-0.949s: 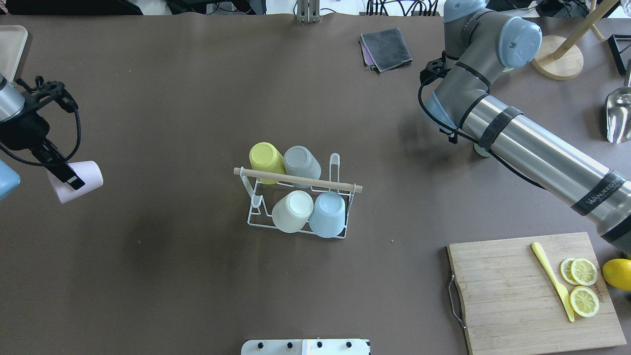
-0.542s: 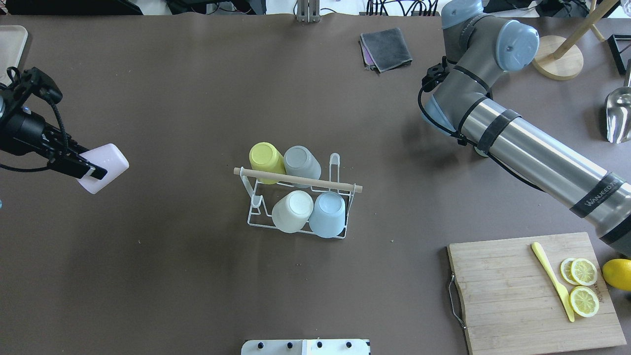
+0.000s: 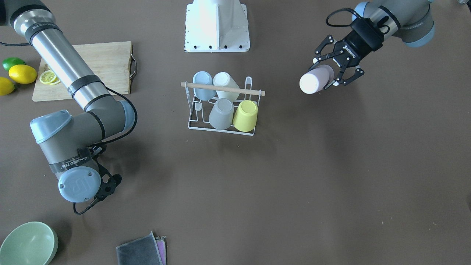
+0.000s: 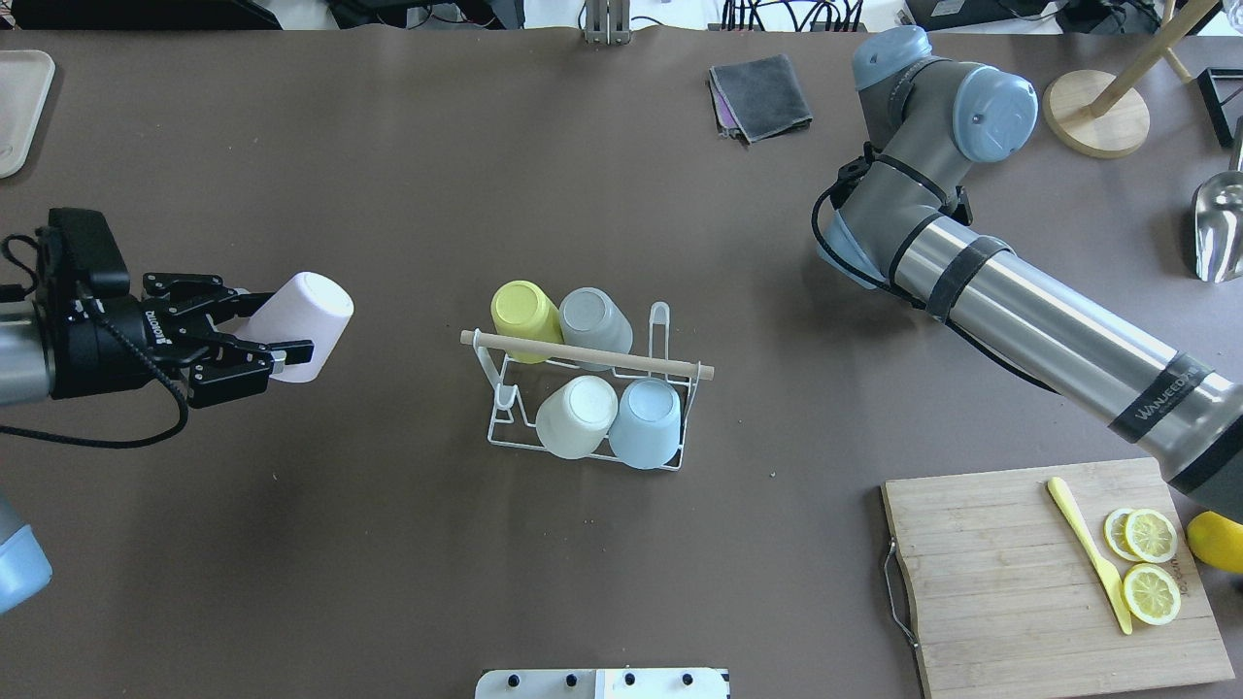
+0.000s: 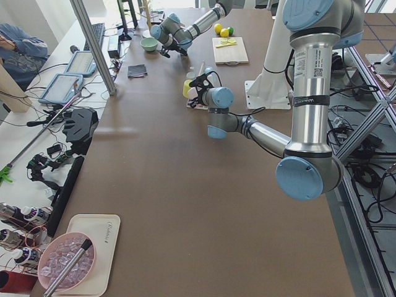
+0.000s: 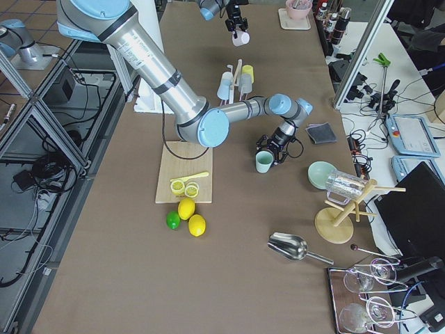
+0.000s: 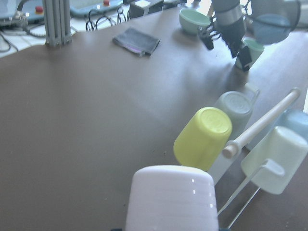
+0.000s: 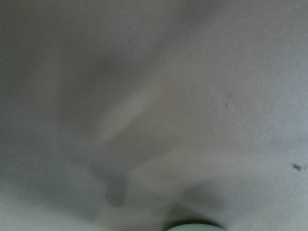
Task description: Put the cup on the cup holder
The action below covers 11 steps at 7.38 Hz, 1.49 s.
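The cup holder (image 4: 631,361), a white wire rack with a wooden rod, stands mid-table with yellow, grey, cream and light blue cups upside down on its prongs. It also shows in the front view (image 3: 235,89) and the left wrist view (image 7: 260,127). My left gripper (image 4: 277,328) is shut on a pale pink cup (image 4: 309,309), held on its side above the table, left of the rack and apart from it. My right gripper (image 6: 273,147) is low beside a green cup (image 6: 263,162) at the far right. It is open.
A cutting board (image 4: 1000,582) with lemon slices and a yellow knife lies front right. A folded grey cloth (image 4: 760,95) lies at the back. A wooden stand (image 4: 1097,116) and a metal scoop (image 4: 1219,228) are far right. A green bowl (image 3: 27,243) stands near the right arm.
My left gripper has carried the pink cup rightward toward the rack and turned it so its bottom faces the rack. The right arm's elbow has shifted slightly to the front and left.
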Each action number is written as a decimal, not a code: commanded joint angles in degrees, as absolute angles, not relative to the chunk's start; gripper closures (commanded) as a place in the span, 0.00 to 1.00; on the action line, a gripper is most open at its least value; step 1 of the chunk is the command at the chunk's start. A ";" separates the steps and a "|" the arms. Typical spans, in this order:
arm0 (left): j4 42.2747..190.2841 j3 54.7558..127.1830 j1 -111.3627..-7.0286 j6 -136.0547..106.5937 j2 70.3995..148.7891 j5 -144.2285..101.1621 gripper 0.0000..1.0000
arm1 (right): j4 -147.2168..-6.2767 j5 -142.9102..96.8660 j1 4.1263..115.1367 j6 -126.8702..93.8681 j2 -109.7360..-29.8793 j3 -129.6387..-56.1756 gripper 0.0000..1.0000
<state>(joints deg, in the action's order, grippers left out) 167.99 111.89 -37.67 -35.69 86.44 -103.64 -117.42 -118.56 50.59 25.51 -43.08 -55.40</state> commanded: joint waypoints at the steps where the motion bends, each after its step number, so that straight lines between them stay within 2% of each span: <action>1: 176.81 115.05 -27.74 -35.51 82.54 -87.29 0.42 | -118.83 -115.77 49.93 26.28 -42.80 -55.11 0.00; 3: 176.93 117.41 -16.84 -35.33 82.88 -71.01 0.42 | -118.74 -113.04 49.75 27.50 -42.80 -54.24 0.00; 6: 177.01 117.51 -3.58 -31.32 85.33 -47.30 0.49 | -118.83 -110.92 49.05 28.83 -42.80 -53.09 0.00; 8: 176.40 116.99 -2.11 -25.77 88.48 -43.42 0.49 | -118.83 -110.83 48.17 28.83 -42.72 -51.69 0.00; 9: 176.14 116.55 -1.85 -24.53 90.68 -43.16 0.49 | -119.18 -110.74 48.16 29.09 -42.54 -51.33 0.15; 10: 175.35 116.28 -1.93 -22.78 93.31 -42.89 0.49 | -119.61 -109.96 48.25 32.57 -42.54 -51.33 0.63; 11: 172.99 115.84 -2.02 -22.59 95.60 -42.98 0.49 | -120.32 -109.60 48.25 34.00 -42.45 -51.50 1.00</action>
<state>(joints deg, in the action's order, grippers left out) 175.00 116.32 -2.02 -23.57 92.73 -43.14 -119.60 -110.14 48.26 31.75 -42.48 -51.46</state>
